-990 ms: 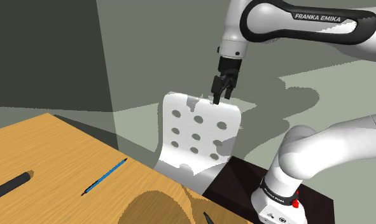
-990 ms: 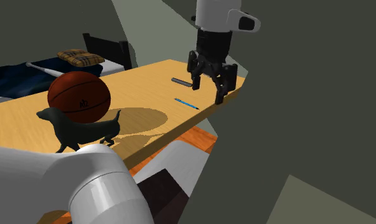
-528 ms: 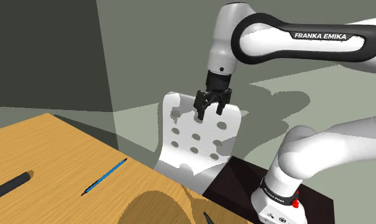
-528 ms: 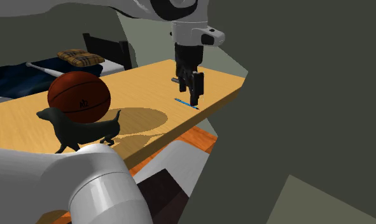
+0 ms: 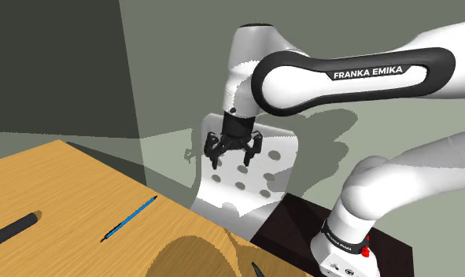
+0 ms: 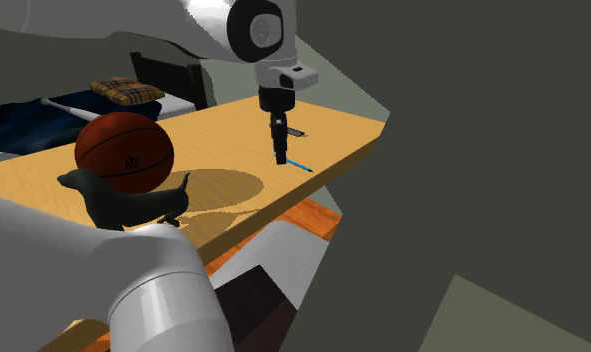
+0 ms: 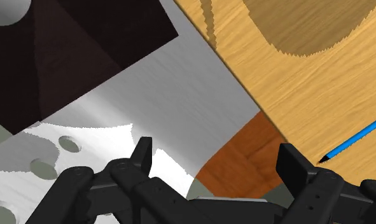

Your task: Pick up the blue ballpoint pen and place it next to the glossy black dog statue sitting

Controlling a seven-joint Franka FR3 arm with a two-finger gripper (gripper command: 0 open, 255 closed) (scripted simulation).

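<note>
My gripper [image 5: 232, 162] hangs open, the two fingers [image 7: 142, 156] spread wide with nothing between them but air. Below the gap I see the white chair [image 7: 59, 149] with its round holes and a patch of orange-brown floor [image 7: 243, 156], so I am off the table [image 7: 307, 76], just past its edge.

The blue pen [image 7: 355, 138] lies flat on the table, outside one of my fingers and not between them. Its dark tip points toward that finger without touching it, and its far end is cut off by the picture's edge. In the shoulder view the whole pen [image 5: 130, 218] shows, lower than my gripper and well to the side, apart from it.

In the second exterior view my gripper [image 6: 280, 156] is turned edge-on, so the gap between the fingers cannot be read there. The pen [image 6: 299, 164] sits just past my fingertips near the table's edge. A dark stick-like thing [image 6: 294, 132] behind me is partly covered by my hand; I cannot tell what it is.

The black dog [image 6: 118, 200] stands farther along the table, well away from my gripper, with its legs partly hidden behind my own white arm. A basketball [image 6: 123, 152] sits close behind it.
</note>
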